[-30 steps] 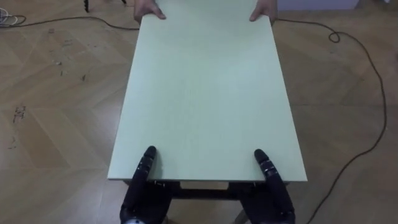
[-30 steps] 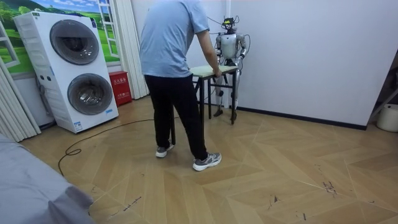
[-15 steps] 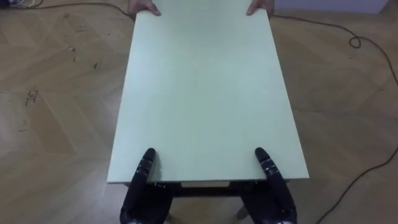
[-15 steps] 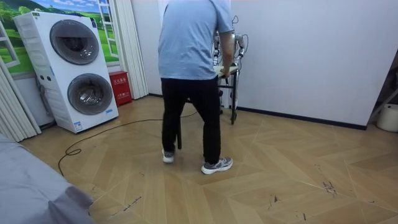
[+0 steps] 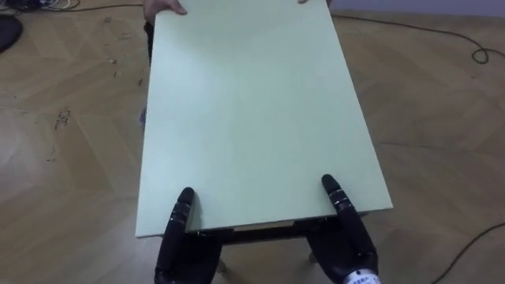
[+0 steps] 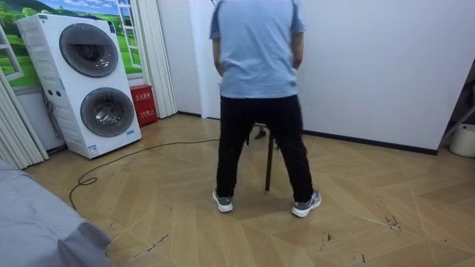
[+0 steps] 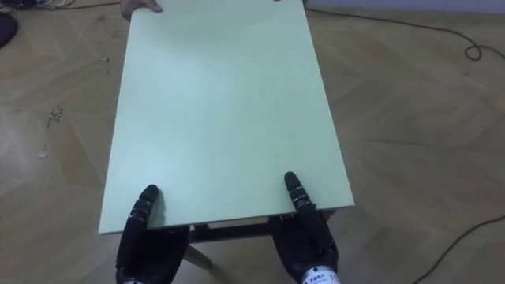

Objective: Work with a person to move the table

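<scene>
Found the table (image 5: 252, 118) out on the wooden floor (image 5: 71, 158), long pale top running away from the robot, far short edge taken near the corners by the person's hands (image 5: 162, 6). Judged it stiff and flat, not fragile, likely awkward through length more than weight, with a smooth top that could slip under a loose hold. Reckoned the short ends the right places to take hold, near the corners, thumb above and fingers below, both ends kept level. Saw the left hand (image 5: 185, 237) at the near edge by the left corner, thumb laid flat along the top, palm tucked below the edge, so pinching the tabletop. Saw the right hand (image 5: 347, 237) mirrored by the right corner, clamped the same way; could not see the fingers beneath on either side. Noted both wrists low and close to the body, forearms reaching up from under the edge. Made out, in the room view, the person (image 6: 258, 96) back to the camera, a table leg (image 6: 269, 159) showing between the person's legs.
</scene>
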Available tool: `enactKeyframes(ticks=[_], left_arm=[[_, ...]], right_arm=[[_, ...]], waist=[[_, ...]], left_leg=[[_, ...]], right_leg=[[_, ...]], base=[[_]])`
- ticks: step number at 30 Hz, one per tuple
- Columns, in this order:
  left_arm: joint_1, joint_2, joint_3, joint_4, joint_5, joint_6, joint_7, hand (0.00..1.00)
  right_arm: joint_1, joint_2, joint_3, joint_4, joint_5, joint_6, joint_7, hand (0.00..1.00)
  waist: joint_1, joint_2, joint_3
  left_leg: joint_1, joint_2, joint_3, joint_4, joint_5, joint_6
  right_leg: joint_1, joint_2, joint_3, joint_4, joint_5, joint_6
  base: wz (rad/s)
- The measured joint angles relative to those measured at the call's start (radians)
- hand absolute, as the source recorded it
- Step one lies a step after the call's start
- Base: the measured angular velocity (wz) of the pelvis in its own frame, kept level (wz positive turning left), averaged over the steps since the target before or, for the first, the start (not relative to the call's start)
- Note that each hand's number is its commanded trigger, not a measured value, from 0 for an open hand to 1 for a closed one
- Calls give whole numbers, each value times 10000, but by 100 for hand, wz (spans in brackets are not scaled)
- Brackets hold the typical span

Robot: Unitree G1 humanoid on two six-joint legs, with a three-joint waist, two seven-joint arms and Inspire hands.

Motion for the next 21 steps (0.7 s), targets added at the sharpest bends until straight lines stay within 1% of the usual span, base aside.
enactKeyframes(ticks=[1, 3, 5, 8, 10, 13, 17, 20, 21], left_arm=[[0, 12, -1, 2, -11, 6, 0, 100], [1, 45, -54, 16, -24, -2, 0, 100], [19, 83, -65, 16, -23, -8, 0, 100], [15, 85, -74, 13, -19, -15, 0, 100], [17, 81, -86, 7, -19, -12, 0, 100], [16, 116, -83, 3, -24, -1, 0, 100], [26, 192, -84, -14, -41, 86, 0, 100], [74, 261, -106, -25, -47, 94, 0, 100], [87, 278, -105, -37, -47, 81, 0, 100]], right_arm=[[-4, 0, -2, 1, -11, 2, 0, 100], [73, -5, -16, 3, -45, 1, -8, 100], [116, 13, -24, 4, -104, 2, -8, 100], [120, -19, -18, 5, -205, -16, -15, 100], [119, -39, -22, 5, -206, -36, -15, 100], [128, -43, -3, 5, -139, -36, -47, 100], [127, -81, 69, 3, 26, -84, -52, 100], [128, -120, 161, 3, 72, -123, -52, 100], [128, -119, 240, 3, 76, -227, -51, 100]], waist=[[-34, -1, 1], [-130, -18, 3], [-189, -21, 6], [-174, -23, 7], [-64, -22, 7], [-63, -25, 12], [16, -36, 18], [214, -38, 16], [231, -39, 16]], left_leg=[[-6, -30, -94, 16, 4, 6], [39, -141, -456, 27, 36, 56], [49, -225, -701, 41, 50, 73], [37, -324, -999, 86, 56, 81], [24, -339, -1018, 90, 55, 81], [22, -349, -1091, 112, 56, 82], [-145, -361, -1399, 217, 65, 64], [-216, -364, -1595, 219, 102, 9], [-303, -381, -1763, 257, 130, -17]], right_leg=[[62, -10, -19, -4, -12, 20], [312, -32, 16, -4, -50, 81], [447, -44, 59, -27, -75, 121], [647, -43, 55, -170, -75, 122], [671, -44, 51, -191, -75, 122], [773, -25, 69, -203, -77, 125], [789, 52, 32, -203, -77, 126], [799, 103, 12, -205, -81, 123], [805, 138, -6, -205, -81, 123]], base=[[51], [60], [47], [31], [15], [20], [22], [21], [34]])
